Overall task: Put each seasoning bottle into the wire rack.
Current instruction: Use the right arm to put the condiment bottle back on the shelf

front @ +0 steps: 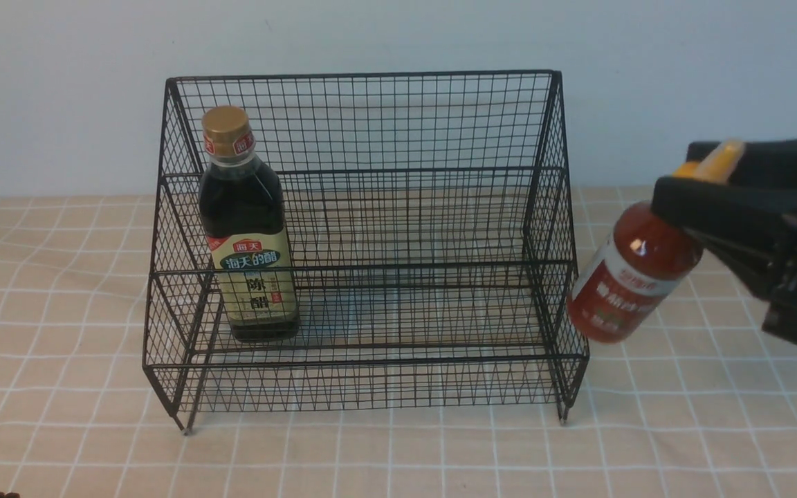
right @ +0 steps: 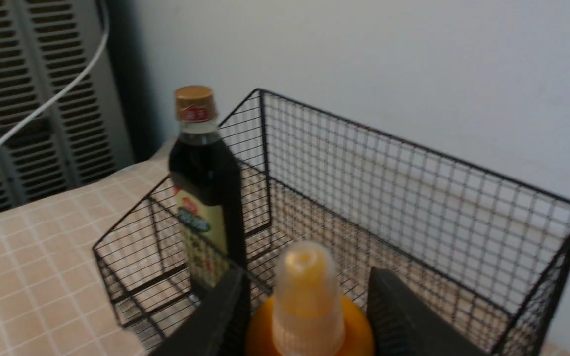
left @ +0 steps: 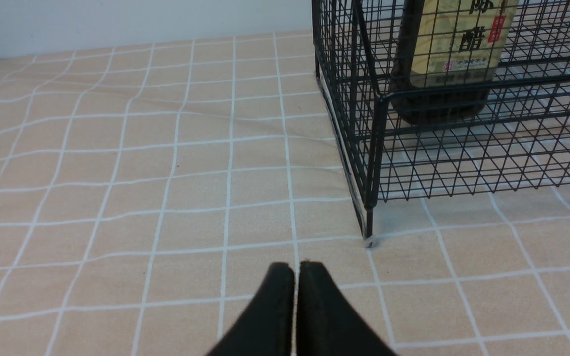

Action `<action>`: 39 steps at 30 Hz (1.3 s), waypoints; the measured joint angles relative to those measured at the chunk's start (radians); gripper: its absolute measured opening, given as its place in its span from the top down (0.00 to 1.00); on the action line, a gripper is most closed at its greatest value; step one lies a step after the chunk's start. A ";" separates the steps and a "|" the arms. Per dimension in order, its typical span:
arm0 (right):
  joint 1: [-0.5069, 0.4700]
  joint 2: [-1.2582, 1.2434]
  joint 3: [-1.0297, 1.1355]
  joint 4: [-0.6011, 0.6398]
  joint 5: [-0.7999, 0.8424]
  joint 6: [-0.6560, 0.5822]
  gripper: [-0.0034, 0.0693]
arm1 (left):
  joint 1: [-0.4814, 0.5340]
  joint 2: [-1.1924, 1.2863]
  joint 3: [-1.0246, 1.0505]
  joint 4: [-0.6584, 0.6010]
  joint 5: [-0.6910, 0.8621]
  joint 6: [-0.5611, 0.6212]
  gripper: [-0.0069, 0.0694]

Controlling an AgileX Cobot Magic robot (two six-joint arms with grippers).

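The black wire rack (front: 371, 173) stands mid-table. The dark vinegar bottle (front: 246, 228) with gold cap stands upright in the rack's left end; it also shows in the right wrist view (right: 206, 188) and its lower part in the left wrist view (left: 453, 54). My right gripper (front: 699, 183) is shut on the yellow cap of the red sauce bottle (front: 630, 277), holding it tilted in the air just outside the rack's right side. In the right wrist view the cap (right: 307, 296) sits between the fingers (right: 215, 321). My left gripper (left: 295, 267) is shut and empty, low over the cloth near the rack's front left foot.
A beige checked tablecloth (front: 59, 311) covers the table. A white wall is close behind the rack (right: 413, 198). In the right wrist view a louvred panel (right: 18, 99) and a white cable (right: 62, 89) lie beyond the table's far end.
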 joint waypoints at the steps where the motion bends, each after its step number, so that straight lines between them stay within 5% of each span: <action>1: 0.000 0.007 0.000 0.000 -0.004 0.000 0.56 | 0.000 0.000 0.000 0.000 0.000 0.000 0.92; 9: 0.102 0.113 -0.035 0.017 -0.004 -0.079 0.56 | 0.000 0.000 0.000 0.000 0.000 0.000 0.92; 17: 0.270 0.241 -0.119 0.052 0.263 -0.124 0.56 | 0.000 0.000 0.000 0.000 0.000 0.000 0.92; 39: 0.280 0.516 -0.166 0.034 0.284 -0.127 0.56 | 0.000 0.000 0.000 0.000 0.000 0.000 0.92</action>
